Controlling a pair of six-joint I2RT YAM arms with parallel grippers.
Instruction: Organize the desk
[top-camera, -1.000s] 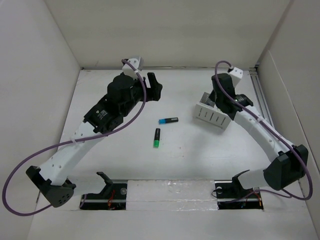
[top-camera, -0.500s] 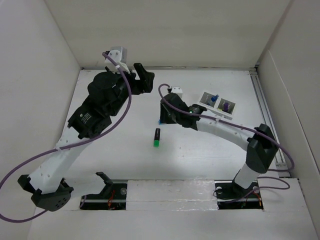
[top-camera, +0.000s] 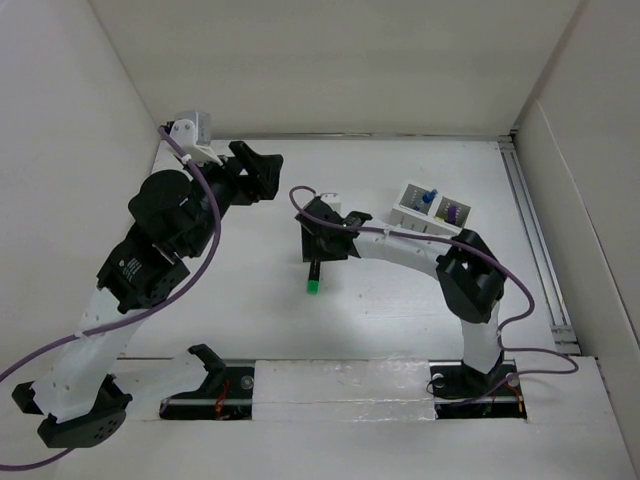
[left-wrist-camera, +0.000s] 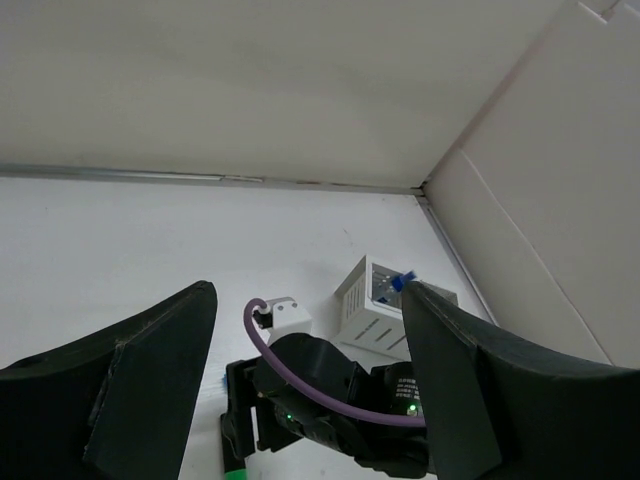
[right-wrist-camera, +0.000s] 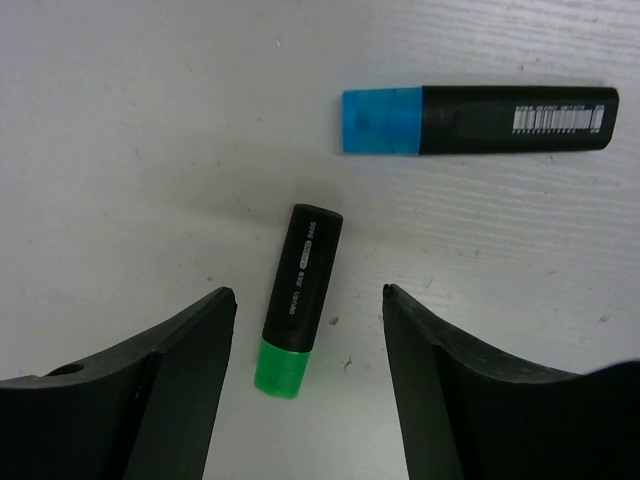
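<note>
Right gripper (right-wrist-camera: 307, 300) spread wide, empty, directly above green marker (right-wrist-camera: 303, 262), fingers flanking its long axis. Green marker flat on desk (top-camera: 400, 300), cap toward arm bases. Left gripper (top-camera: 262, 170) also spread, empty, farther from green marker.

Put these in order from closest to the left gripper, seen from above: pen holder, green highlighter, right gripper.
From the left gripper:
1. right gripper, in the middle.
2. green highlighter, just past it, toward the bases.
3. pen holder, far right.
</note>
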